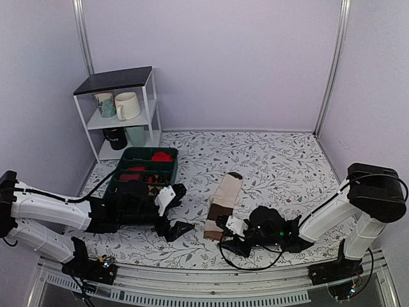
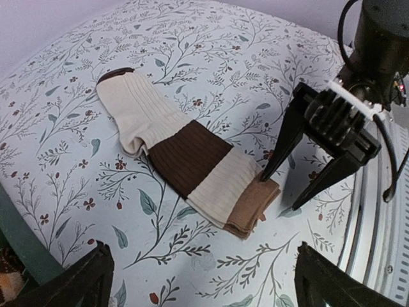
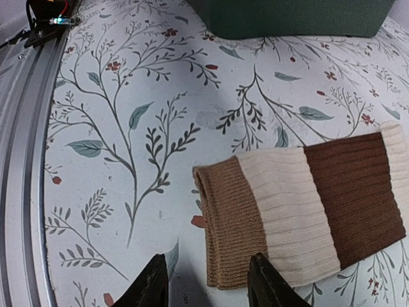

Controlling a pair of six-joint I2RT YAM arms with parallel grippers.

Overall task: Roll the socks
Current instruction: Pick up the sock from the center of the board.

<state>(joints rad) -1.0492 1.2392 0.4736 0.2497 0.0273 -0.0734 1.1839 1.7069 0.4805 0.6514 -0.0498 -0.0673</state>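
Nothing is rolled yet: the socks lie flat by the counter's near edge, my right fingers spread at their tan cuff, my left fingers wide and empty.

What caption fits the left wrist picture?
Open right claw poised at the tan end of the flat striped socks.

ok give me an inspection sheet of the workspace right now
surface: floral tablecloth, lying smooth
job's things: socks stacked flat, unrolled, tan cuff nearest the right gripper
clutter: green bin holding red rolled socks
grippers: left gripper open, clear of the socks; right gripper open, one tip at the cuff edge
cables: black cable looped in the air by the right gripper
surroundings: shelf rack with mugs, lilac walls
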